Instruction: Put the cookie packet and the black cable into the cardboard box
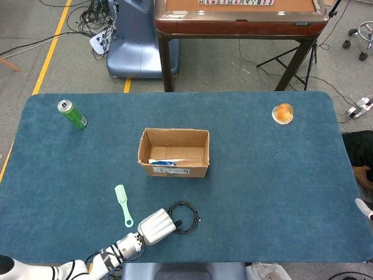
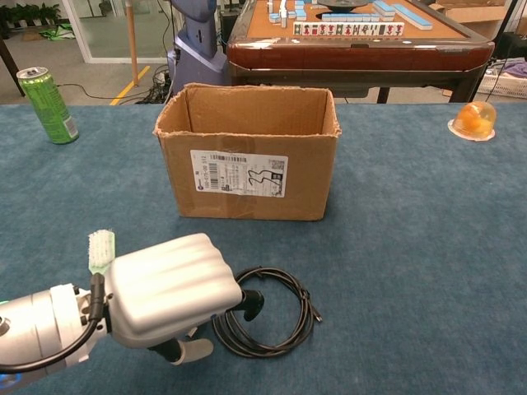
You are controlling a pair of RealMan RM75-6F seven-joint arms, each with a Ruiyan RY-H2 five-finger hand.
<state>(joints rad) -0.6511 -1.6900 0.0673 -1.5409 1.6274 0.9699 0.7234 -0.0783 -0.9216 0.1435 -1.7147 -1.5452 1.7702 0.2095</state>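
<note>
Head view: the cardboard box [image 1: 173,153] sits mid-table with a blue-and-white packet, probably the cookie packet [image 1: 165,163], lying against its near wall. The black cable [image 1: 185,217] lies coiled near the table's near edge, the left hand [image 1: 155,227] at its left side; the right hand hardly shows at the far right edge.

Chest view: the left hand [image 2: 171,290] has fingers down on the coil's left strands, though whether they have closed on them is hidden. The cable [image 2: 268,317] looks light and floppy; taking several loops together would stop it unravelling.
</note>
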